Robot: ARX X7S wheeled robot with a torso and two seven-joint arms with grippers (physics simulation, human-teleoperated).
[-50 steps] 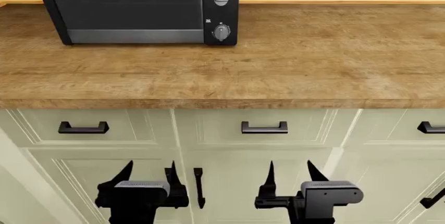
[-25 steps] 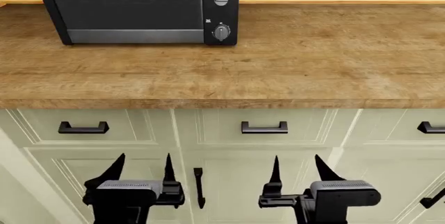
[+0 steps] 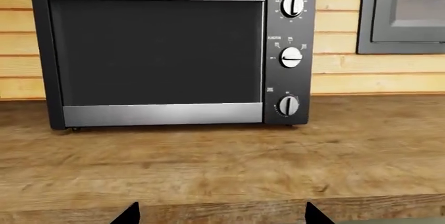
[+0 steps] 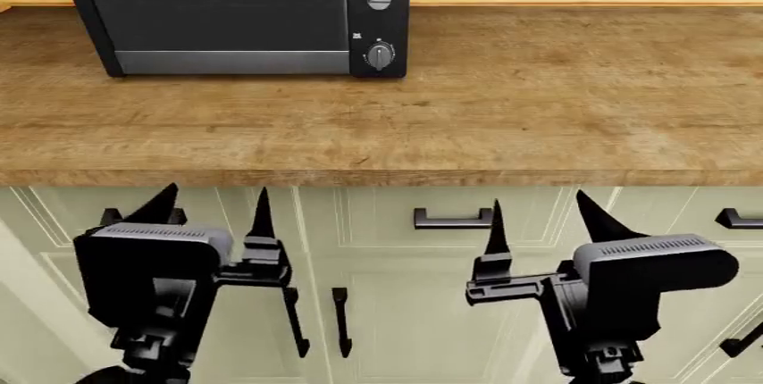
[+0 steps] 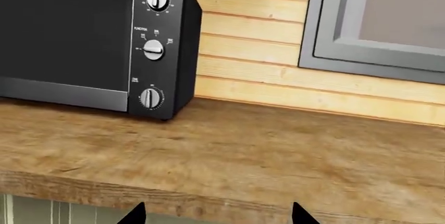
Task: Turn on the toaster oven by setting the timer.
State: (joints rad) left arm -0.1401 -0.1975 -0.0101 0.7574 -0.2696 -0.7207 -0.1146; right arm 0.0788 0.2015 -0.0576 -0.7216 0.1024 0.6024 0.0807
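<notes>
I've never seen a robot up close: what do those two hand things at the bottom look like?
Both are matte black. The left end effector and the right end effector each have two thin pointed prongs like spikes, mounted on a boxy black block with a ribbed grey top edge. No cables or markings show.

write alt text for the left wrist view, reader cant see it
A black toaster oven with a dark glass door stands on a wooden countertop against a pale plank wall, three knobs stacked on its panel, the timer lowest. Only the left gripper's two black fingertips show, spread apart and empty.
</notes>
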